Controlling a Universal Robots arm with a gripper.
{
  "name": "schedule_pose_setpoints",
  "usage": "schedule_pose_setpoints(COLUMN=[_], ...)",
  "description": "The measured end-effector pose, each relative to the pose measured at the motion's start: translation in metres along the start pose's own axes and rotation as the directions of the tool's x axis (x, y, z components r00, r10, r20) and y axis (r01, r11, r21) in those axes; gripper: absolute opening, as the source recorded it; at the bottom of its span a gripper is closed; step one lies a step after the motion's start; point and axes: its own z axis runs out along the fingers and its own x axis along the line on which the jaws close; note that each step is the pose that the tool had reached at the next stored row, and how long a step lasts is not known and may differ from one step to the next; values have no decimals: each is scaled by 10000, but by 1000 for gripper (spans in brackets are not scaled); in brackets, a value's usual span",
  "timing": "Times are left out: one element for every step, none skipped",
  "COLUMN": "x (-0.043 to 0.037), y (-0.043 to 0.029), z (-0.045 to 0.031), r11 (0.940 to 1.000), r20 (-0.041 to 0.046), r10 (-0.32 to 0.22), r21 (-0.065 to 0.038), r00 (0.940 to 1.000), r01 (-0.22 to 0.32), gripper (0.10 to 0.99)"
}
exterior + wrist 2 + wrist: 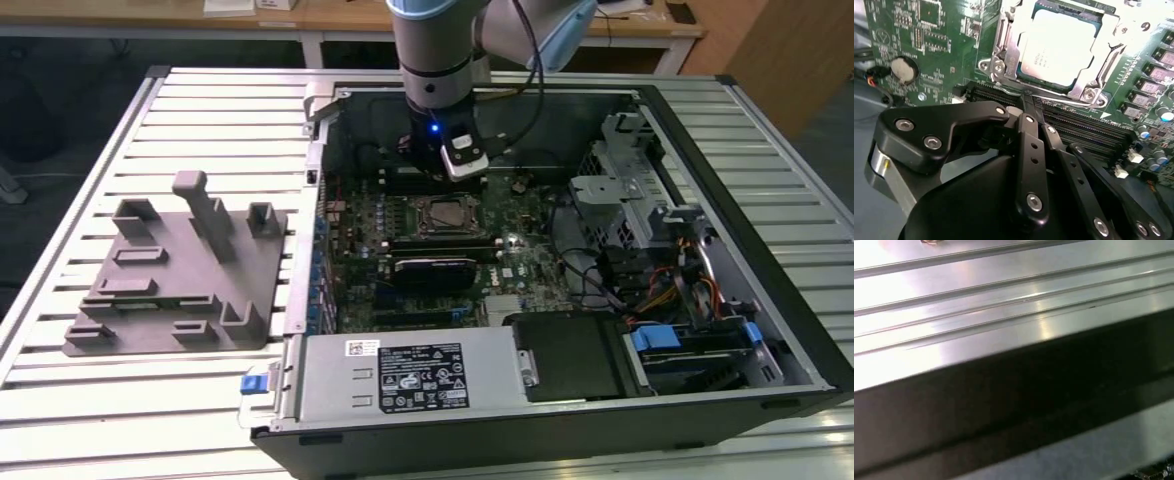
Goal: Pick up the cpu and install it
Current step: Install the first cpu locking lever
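Ribbed metal table (80,400) w/ open PC case (747,300); cpu (1061,47) seated in socket, fingers shut on nothing.

Exterior view: you're looking down from high up, well back, onto the slatted aluminium table (80,420) and the whole open black computer case (747,400), with the arm reaching in from the far side.

Second wrist view: you're riding on the arm, close in, looking past the black linkage of the gripper (1026,107) onto the green motherboard (929,45) and the silver square cpu (1061,45) in its socket.

First wrist view: you're tight against ribbed silver metal (1004,305), facing along a dark edge.

Shared: exterior and second wrist views both catch that cpu (442,213) and the board (527,265).
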Motion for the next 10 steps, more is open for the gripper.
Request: schedule_pose_setpoints(x=[0, 1, 1, 2, 2, 2, 3, 3, 4, 4], y=[-1, -1, -2, -2, -3, -3, -3, -4, -4, -4], z=[4, 7, 10, 13, 15, 18, 21, 23, 26, 29], r11=[9999, 9997, 9994, 9989, 9984, 9978, 9974, 9971, 9969, 9967], r20=[21, 42, 63, 83, 102, 116, 126, 132, 137, 142], r10=[117, 231, 346, 460, 564, 646, 707, 745, 775, 799], r21=[18, 37, 56, 76, 93, 104, 110, 115, 117, 118], r00=[9999, 9997, 9994, 9989, 9984, 9978, 9974, 9971, 9969, 9967], r01=[-117, -231, -346, -460, -565, -647, -708, -746, -777, -801], gripper=[106, 106, 106, 106, 106, 106, 106, 106, 106, 106])
